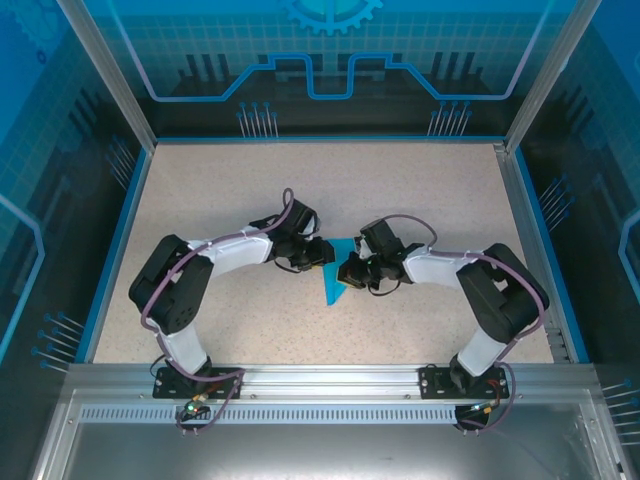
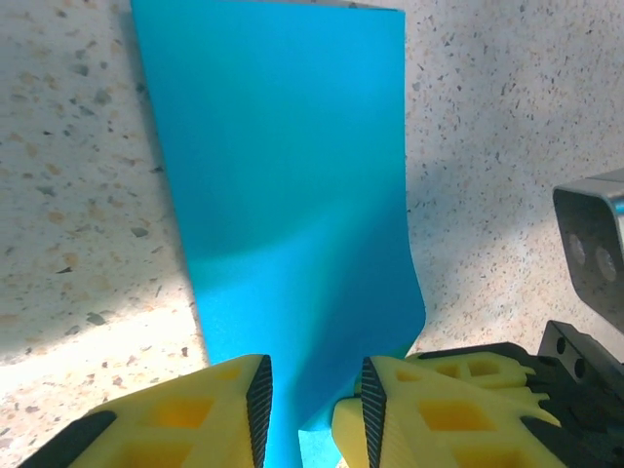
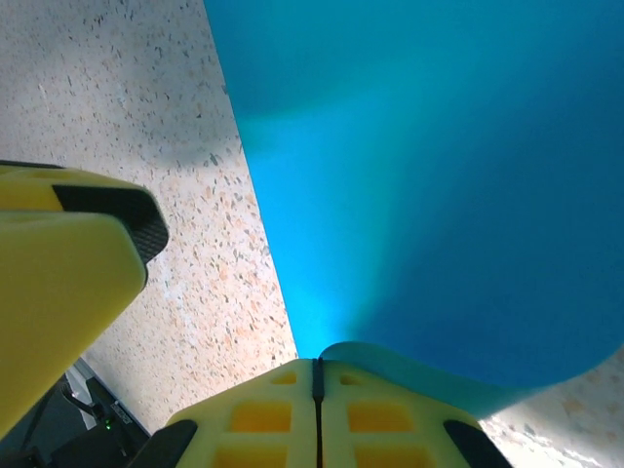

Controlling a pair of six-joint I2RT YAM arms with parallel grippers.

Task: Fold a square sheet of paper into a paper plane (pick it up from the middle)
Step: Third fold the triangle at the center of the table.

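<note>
- Folded blue paper [image 1: 334, 272] at mid-desk [image 1: 420, 190], between both grippers, narrow end toward the arm bases.
- Left gripper [image 2: 314, 378] part-open, paper's edge lying between its pads.
- Right gripper [image 3: 317, 369] closed, pinching the paper's curled edge.

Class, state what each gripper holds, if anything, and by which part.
The right gripper pinches the folded cyan-blue paper sheet at its curled edge; left gripper straddles its opposite side, jaws parted, gripping nothing.
</note>
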